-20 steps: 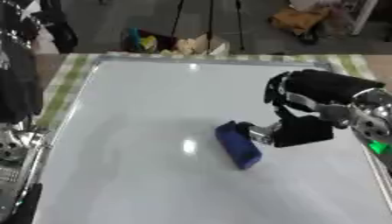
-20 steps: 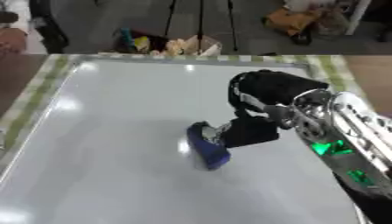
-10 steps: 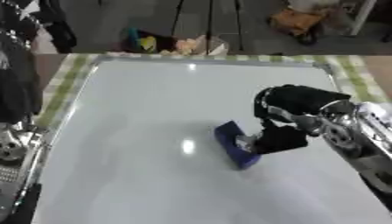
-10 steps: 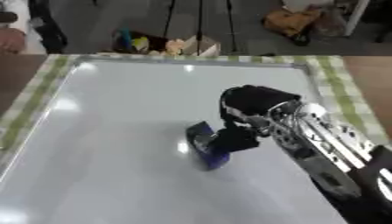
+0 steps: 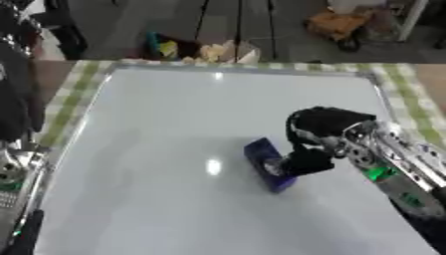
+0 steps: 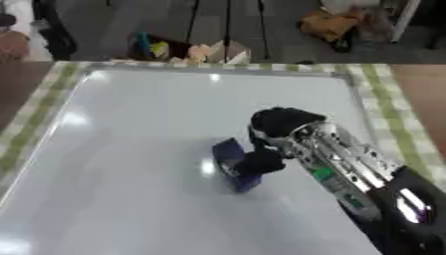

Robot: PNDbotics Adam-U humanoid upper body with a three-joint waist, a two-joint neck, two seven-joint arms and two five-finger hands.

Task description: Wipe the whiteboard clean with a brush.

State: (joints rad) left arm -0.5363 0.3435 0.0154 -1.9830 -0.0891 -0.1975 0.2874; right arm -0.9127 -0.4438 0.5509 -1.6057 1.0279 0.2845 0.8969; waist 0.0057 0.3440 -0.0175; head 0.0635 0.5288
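Over the last second my black right hand (image 5: 318, 137) has moved lower over the dark blue block-shaped brush (image 5: 269, 164) near the middle of the glossy white whiteboard (image 5: 157, 129), fingers curled down onto it, so I judge wiping can begin.

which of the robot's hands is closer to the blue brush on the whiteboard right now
The right. The right hand is directly against the blue brush near the middle of the whiteboard, fingers curled onto its right side. The left hand shows only at the left edge of the left eye view.
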